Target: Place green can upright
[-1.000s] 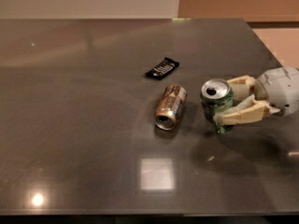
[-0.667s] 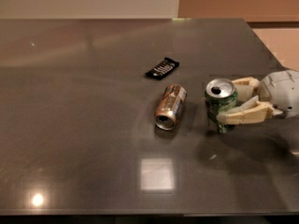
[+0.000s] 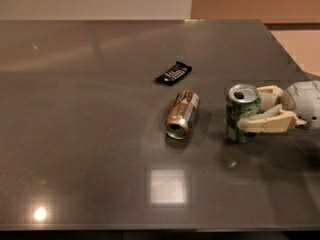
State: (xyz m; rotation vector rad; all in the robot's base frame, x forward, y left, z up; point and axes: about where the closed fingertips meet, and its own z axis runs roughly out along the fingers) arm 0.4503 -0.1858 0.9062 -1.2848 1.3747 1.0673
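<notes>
— Two cans sit on the dark grey glossy table (image 3: 75, 134); do both stand?
— No. Only the green aluminium drink can (image 3: 242, 115) stands upright, silver top up, toward the right side. The gold-brown aluminium can (image 3: 183, 114) lies on its side near its left, not touching, with its end facing the camera.
— And the gripper?
— The cream two-finger gripper (image 3: 251, 109) reaches in from the right edge and is clamped on the green aluminium drink can, one finger across its front, one behind it.
— Anything else?
— A small flat black packet (image 3: 173, 73) lies beyond the gold-brown aluminium can, apart from it.
</notes>
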